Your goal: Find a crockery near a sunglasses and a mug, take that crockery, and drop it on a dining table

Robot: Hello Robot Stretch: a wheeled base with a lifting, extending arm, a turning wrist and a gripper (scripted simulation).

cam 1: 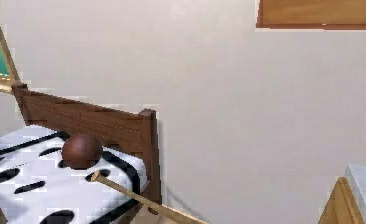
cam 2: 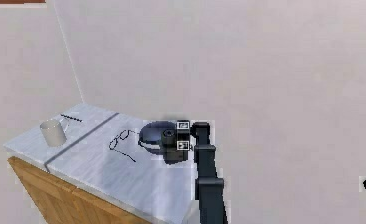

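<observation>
A wooden cabinet with a pale marbled top (cam 2: 101, 165) stands against the wall in the arm side view. On it, from left to right, are a white mug (cam 2: 53, 131), a thin-framed pair of sunglasses (cam 2: 121, 141) and a dark round bowl (cam 2: 148, 133). The arm (cam 2: 209, 185) rises from the bottom edge, and the gripper (cam 2: 163, 143) is at the bowl, just left of the two white marker squares (cam 2: 183, 135). The bowl rests on the top right at the fingers, so I cannot tell whether the gripper holds anything.
A small thin dark item (cam 2: 71, 120) lies behind the mug. The forward view has a bed (cam 1: 31, 180) with a black-and-white cover and wooden headboard (cam 1: 101, 118), a brown ball (cam 1: 81, 150) and a wooden stick (cam 1: 131, 195). The cabinet's corner (cam 1: 349, 200) shows at its lower right.
</observation>
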